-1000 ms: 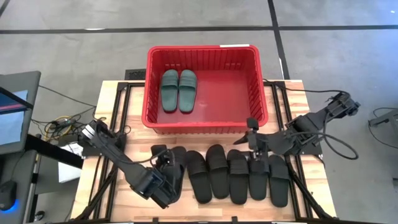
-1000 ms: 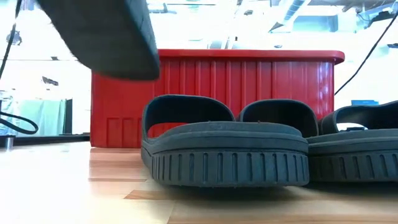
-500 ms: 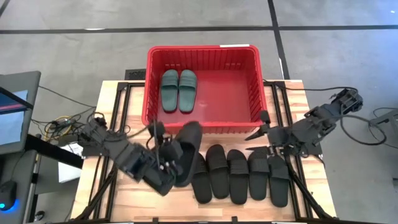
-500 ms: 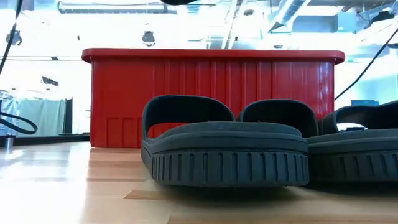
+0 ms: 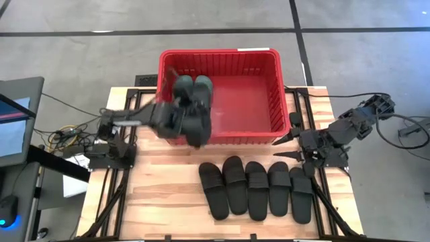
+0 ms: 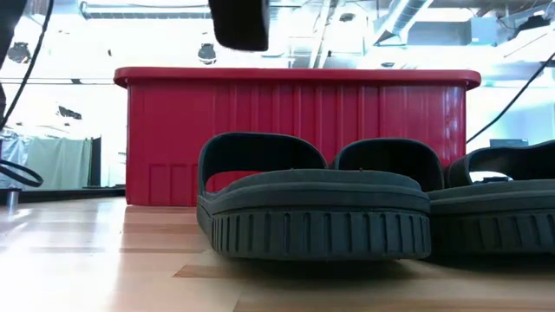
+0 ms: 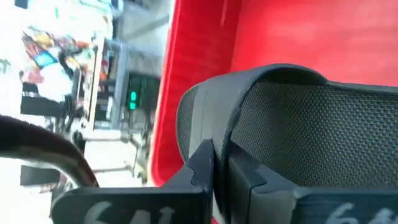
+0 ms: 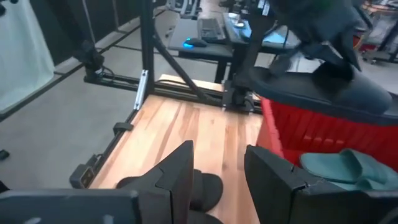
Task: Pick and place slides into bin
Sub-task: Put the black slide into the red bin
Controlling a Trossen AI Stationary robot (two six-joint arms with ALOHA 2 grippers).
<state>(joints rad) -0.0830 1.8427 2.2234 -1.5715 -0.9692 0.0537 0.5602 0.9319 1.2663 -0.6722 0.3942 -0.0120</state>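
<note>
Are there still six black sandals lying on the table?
No, the high view shows five black slides in a row on the table; the left gripper carries a sixth over the bin.

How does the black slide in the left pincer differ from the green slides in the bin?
The black slide is matte black; the green slides are sage green. It hangs in the air, clamped in the left pincer over the bin's near-left rim; they lie flat on the bin floor. It is single; they are paired. All are open-toe, wide-strapped.

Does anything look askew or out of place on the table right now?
Nothing stands out. Five black slides lie in a neat row on the table, the green pair sits inside the red bin, and the left gripper holds one black slide over the bin's near rim.
</note>
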